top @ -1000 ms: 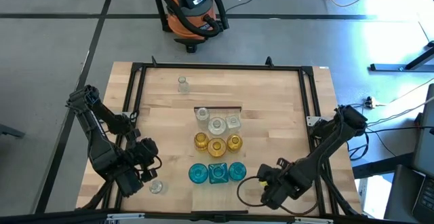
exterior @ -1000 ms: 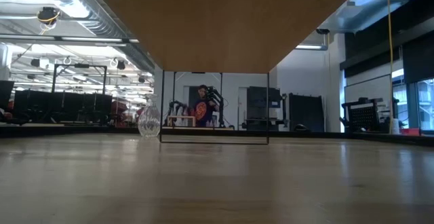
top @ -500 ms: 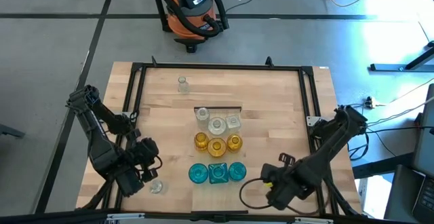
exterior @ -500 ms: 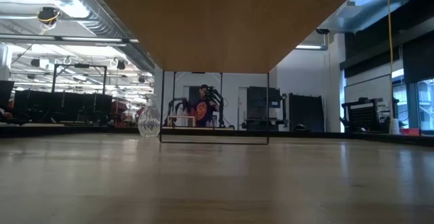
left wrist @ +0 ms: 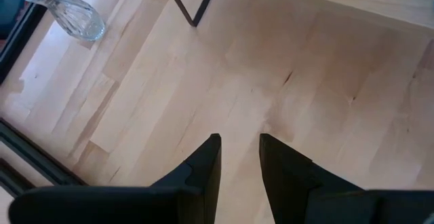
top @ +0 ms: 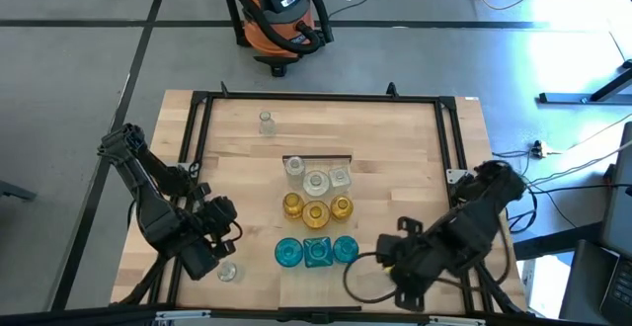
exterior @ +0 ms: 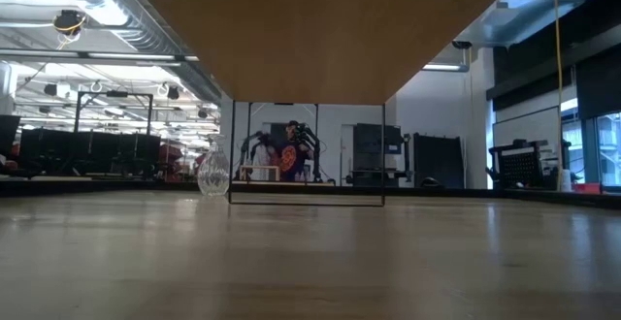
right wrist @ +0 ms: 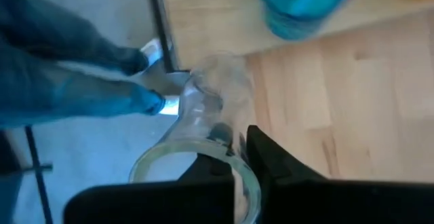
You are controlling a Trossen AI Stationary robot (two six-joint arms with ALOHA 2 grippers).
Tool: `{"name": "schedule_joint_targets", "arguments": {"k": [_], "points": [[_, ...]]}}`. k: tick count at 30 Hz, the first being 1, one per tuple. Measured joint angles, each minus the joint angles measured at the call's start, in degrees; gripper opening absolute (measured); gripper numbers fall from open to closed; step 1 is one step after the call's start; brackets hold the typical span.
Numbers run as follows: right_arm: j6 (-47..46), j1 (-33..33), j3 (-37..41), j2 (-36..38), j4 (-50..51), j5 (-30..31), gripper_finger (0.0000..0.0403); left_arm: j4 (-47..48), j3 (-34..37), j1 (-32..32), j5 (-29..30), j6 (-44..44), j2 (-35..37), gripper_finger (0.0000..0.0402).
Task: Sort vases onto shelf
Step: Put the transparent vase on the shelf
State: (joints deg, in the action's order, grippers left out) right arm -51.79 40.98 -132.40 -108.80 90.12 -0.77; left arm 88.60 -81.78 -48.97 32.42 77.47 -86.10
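The shelf (top: 328,230) is a pale plank that runs from the table's middle toward its near edge. It carries three clear vases (top: 316,181), three amber vases (top: 316,213) and three teal vases (top: 316,252). One clear vase (top: 266,122) stands alone at the far left, also visible in the low view (exterior: 212,173). Another clear vase (top: 228,272) stands on the table near my left gripper (top: 223,229), which is open above bare wood (left wrist: 237,142). My right gripper (top: 391,259), near the shelf's near end, is shut on a wide clear vase (top: 361,278). My right gripper holds the wide clear vase at its round rim (right wrist: 234,164). The glass wall runs between the two fingers (right wrist: 266,157), and one finger seems to be inside the opening and one outside. The vase hangs roughly upright, with its body (right wrist: 211,91) pointing away from the wrist.
A black metal frame (top: 197,128) borders the table on all sides. The shelf's thin black bar (top: 317,156) stands at its far end. A person's legs in jeans (right wrist: 68,81) show beyond the table's edge. An orange shop vacuum (top: 278,15) sits on the floor past the far edge.
My right gripper has risen with the clear vase and shifted slightly toward the shelf, while its arm has folded in from the right edge. My left gripper has stayed almost still.
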Motion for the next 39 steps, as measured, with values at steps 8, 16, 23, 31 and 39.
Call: {"name": "schedule_joint_targets", "arguments": {"k": [8, 16, 23, 31, 39], "points": [[6.55, -2.41, -2.10, -3.86, -0.08, -1.28, 0.0001, -0.90, 0.00, -0.20, -0.48, 0.09, 0.00, 0.0094], [12.00, -4.42, -2.14, -4.08, -1.61, 0.27, 0.0000, -0.90, 0.00, -0.22, -0.57, 0.15, 0.00, 0.0094], [15.12, -5.00, -2.18, -4.08, -4.31, -0.23, 0.0000, -0.87, 0.00, -0.22, -0.55, 0.37, 0.00, 0.0094], [17.86, -5.16, -2.01, -5.61, -5.75, -1.40, 0.0000, -0.85, 0.00, -0.15, -0.17, 0.42, 0.00, 0.0094], [16.21, -5.10, -2.03, -8.22, -8.90, -4.59, 0.0001, -0.85, 0.00, -0.17, -0.24, 1.68, 0.00, 0.0094]]}}
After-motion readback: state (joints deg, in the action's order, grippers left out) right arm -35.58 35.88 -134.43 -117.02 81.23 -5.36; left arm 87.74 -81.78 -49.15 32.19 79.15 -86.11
